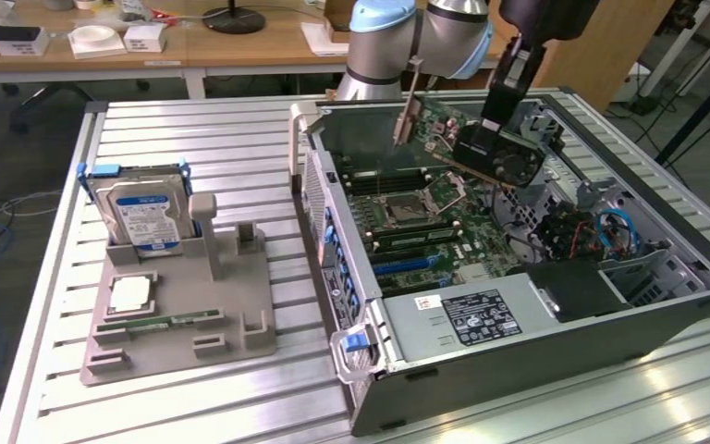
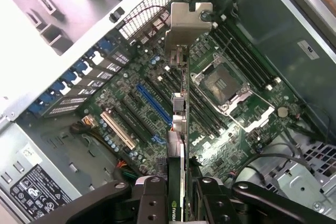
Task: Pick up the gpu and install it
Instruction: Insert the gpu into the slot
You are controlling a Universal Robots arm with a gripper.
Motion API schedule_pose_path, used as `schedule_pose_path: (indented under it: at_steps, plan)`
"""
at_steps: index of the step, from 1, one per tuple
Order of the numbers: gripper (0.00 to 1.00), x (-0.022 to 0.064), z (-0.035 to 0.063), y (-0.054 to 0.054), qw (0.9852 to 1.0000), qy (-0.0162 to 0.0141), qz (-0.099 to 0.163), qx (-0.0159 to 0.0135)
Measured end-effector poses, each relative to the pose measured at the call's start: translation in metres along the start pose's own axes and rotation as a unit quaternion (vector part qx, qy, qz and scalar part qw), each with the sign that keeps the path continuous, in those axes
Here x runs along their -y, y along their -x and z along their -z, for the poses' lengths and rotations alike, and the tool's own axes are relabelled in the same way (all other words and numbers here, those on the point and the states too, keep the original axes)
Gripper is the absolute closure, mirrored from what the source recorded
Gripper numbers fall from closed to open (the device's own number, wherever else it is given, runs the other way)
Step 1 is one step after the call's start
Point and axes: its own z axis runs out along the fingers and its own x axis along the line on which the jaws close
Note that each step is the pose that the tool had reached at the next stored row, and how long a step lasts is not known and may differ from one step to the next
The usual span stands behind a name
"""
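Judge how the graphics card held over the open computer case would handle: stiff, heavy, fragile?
Probably stiff: the graphics card juts straight out from the gripper without sagging. Likely weighted to one side, given the black cooler on one face. Probably fragile: bare circuit board, thin metal bracket.

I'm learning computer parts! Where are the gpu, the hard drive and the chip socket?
gpu (image 1: 439, 129): exterior view, on its green board.
hard drive (image 1: 145, 222): exterior view, on its blue-white label.
socket (image 2: 219, 81): wrist view, on its open middle.

Edge-on, the gpu (image 2: 180, 106), a flat green circuit card with silver bracket, hid both faces, its tail cut off.
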Motion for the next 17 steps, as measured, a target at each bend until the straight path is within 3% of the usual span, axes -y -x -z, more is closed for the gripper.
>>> schedule_pose_path:
  at_steps: [9, 17]
  plan:
    - [0.74, 0.0000, -0.0004, 0.0000, 0.9990, -0.0010, 0.044, -0.0015]
    - [0.74, 0.0000, -0.0007, 0.0000, 0.9962, -0.0021, 0.086, -0.0029]
